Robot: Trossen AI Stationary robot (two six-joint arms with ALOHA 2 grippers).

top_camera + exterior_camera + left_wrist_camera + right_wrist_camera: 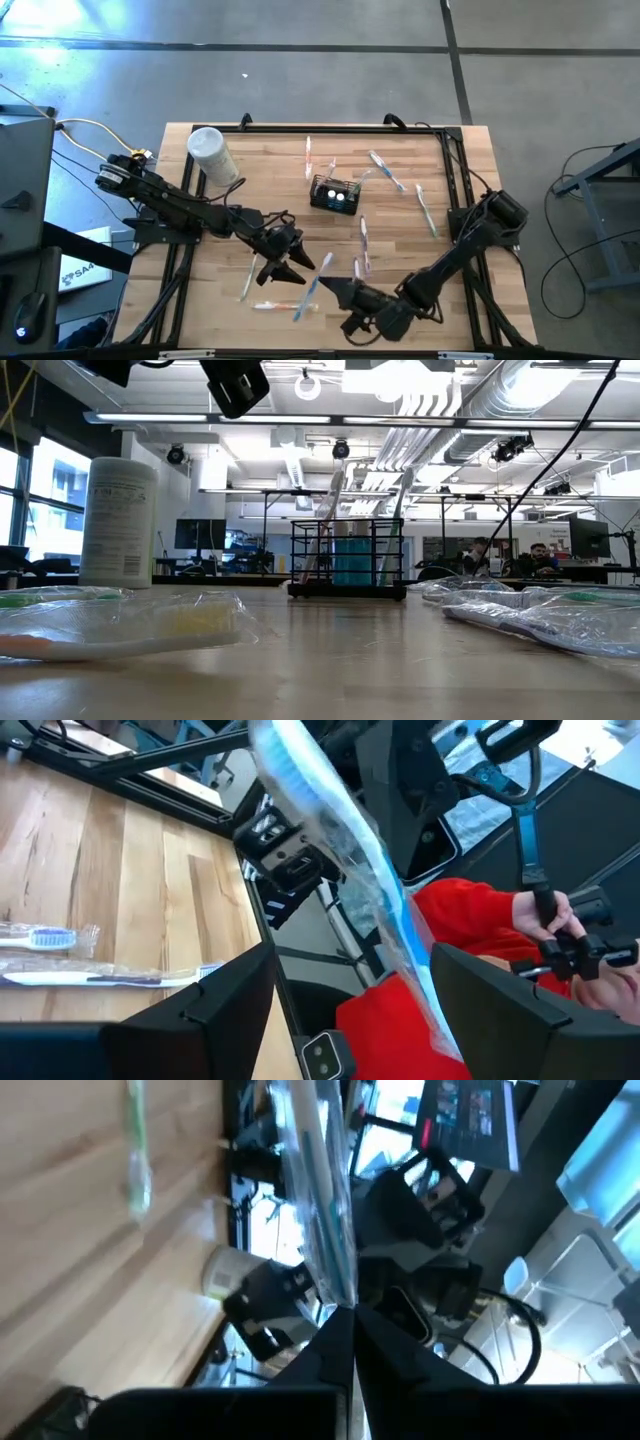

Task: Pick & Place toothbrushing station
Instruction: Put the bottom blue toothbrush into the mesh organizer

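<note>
The toothbrushing station (pixel 334 194) is a small black wire-mesh caddy at the table's middle, toward the back, with toothbrushes standing in it (pixel 347 558). Near the front edge, my right gripper (pixel 335 288) is shut on the middle of a blue toothbrush in a clear wrapper (pixel 312 283). The right wrist view shows the closed fingertips (pixel 345 1312) pinching the wrapped toothbrush (pixel 320 1190). My left gripper (pixel 290 265) is open just left of it. In the left wrist view the wrapped toothbrush (pixel 340 830) runs between the spread fingers (pixel 230 995).
A white cylindrical container (pixel 212 155) stands at the back left. Wrapped toothbrushes lie scattered: behind the caddy (pixel 308 158), to its right (pixel 387 170), (pixel 426 210), and at front left (pixel 248 278). A person in red (pixel 470 920) is beyond the front edge.
</note>
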